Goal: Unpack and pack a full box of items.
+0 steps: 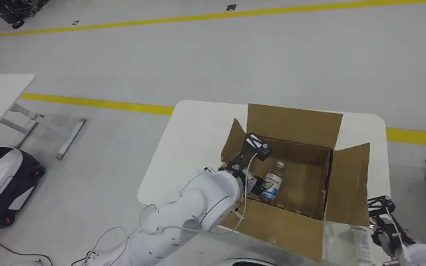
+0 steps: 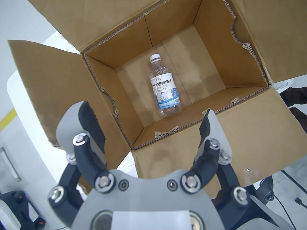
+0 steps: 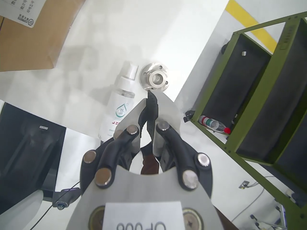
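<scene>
- One by one, logged as seen: found cardboard box (image 1: 293,123) standing open on white table (image 1: 200,146), all flaps folded outward.
- Found clear bottle (image 2: 165,89) inside the box, lying on its side on the box floor; noted white cap at one end, printed label round the middle, base end towards one box wall.
- Located left gripper (image 2: 146,110) above one corner of the box rim, looking down into the box.
- Recorded its jaws spread wide, dark pads facing each other across the gap, gripping nothing, well above the bottle.
- Located right gripper (image 3: 150,96) outside the box, beyond a side flap, hanging over the table.
- Recorded its jaws pressed together, tips meeting, nothing pinched between them.
- Found white spray bottle (image 3: 120,101) outside the box, lying flat on the table near a box corner, partly under the right gripper.
- Found round metal flange (image 3: 154,77) flat on the table just beside the spray bottle's nozzle end, on the side away from the box, close to the table edge.
- Noted white printed sticker (image 3: 21,3) on an outer face of the box.
- Noted green rack (image 3: 215,96) on the floor past the table edge, well apart from the box, with a red-capped bottle (image 3: 213,123) lying on its lower ledge.
</scene>
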